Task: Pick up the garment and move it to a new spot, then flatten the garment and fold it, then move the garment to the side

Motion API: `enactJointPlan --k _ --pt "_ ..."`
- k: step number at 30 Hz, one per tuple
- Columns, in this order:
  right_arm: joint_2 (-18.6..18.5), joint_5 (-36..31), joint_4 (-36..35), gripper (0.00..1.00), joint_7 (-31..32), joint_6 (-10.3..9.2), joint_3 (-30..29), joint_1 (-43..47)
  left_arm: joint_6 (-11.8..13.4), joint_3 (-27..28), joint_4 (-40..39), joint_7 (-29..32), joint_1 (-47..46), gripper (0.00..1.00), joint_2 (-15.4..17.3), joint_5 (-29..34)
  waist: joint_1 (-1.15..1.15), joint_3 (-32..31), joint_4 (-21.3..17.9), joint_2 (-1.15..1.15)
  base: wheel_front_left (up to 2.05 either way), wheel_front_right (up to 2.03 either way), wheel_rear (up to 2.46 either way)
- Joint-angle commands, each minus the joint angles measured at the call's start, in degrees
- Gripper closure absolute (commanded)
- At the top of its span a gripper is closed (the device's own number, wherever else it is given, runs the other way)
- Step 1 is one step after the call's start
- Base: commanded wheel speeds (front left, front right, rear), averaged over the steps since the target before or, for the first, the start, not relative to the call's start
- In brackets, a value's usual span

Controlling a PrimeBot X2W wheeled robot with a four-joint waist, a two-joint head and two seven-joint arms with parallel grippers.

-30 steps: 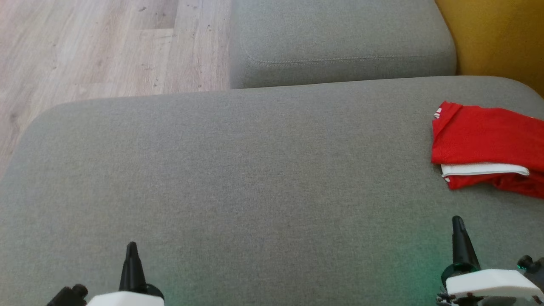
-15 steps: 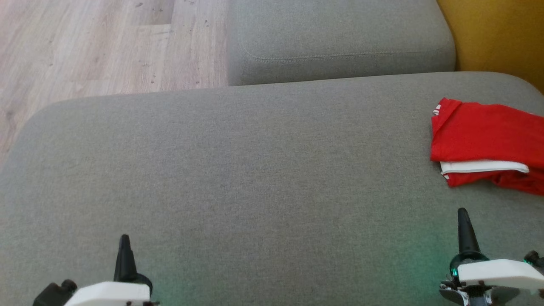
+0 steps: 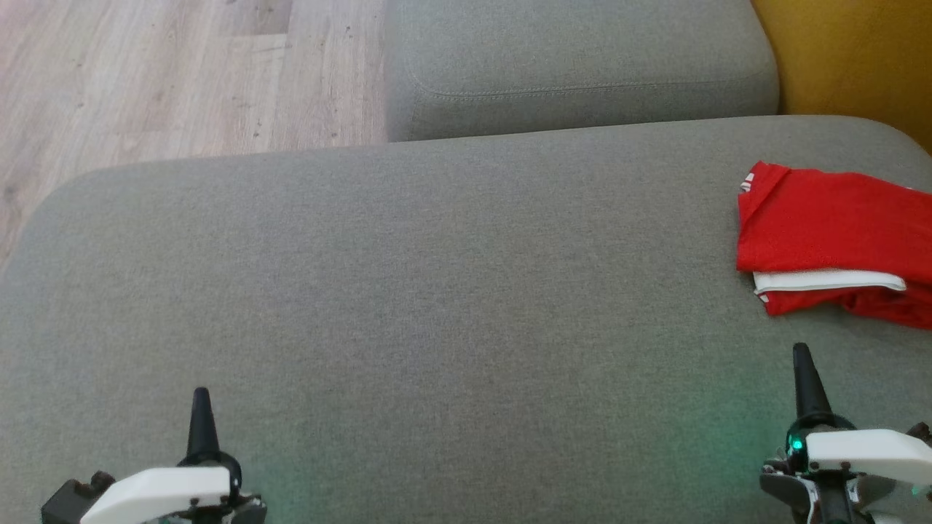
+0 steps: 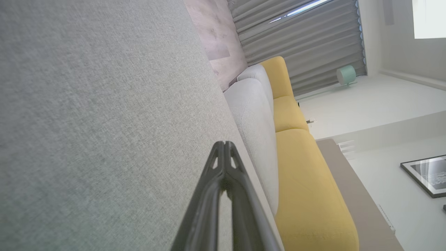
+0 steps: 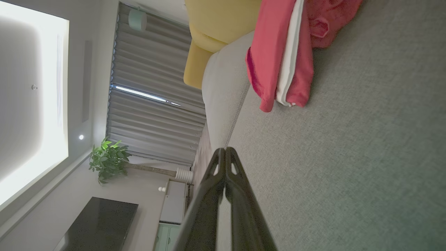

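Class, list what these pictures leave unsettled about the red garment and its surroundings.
Red garment, head view: its right part is cut off by the picture's edge.
Same garment, right wrist view: its far end runs off the top edge.
Its type: folds hide the shape.
Framed picture, left wrist view: cut by the edge, too small.

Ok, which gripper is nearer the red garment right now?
Right. The right gripper sits just short of the red garment; the left gripper is far across the cushion.

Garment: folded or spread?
Folded: the red garment lies in a compact stack on the grey cushion, layers doubled over a white band, near edge rumpled.
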Motion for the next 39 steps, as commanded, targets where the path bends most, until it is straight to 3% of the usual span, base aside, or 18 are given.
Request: enactJointPlan --k 1,27,39 --pt "-1.2 1.9 -1.6 1.00 0.4 0.31 0.5 -3.8 -0.6 2.1 -1.4 0.4 -3.5 1.00 0.7 -1.7 0.00 0.1 0.0 0.00 0.00 0.00 0.00" --pt "-1.1 20.4 0.2 1.00 5.0 0.40 -2.0 -8.7 -3.7 6.5 1.2 5.0 -8.5 1.00 0.5 -19.7 0.00 1.3 -0.7 0.00 0.00 0.00 0.00" --pt "-0.9 20.3 0.2 1.00 5.3 0.40 -2.3 -8.7 -3.7 6.8 1.3 5.3 -8.5 1.00 0.3 -19.6 0.00 1.3 -0.7 0.00 0.00 0.00 0.00"
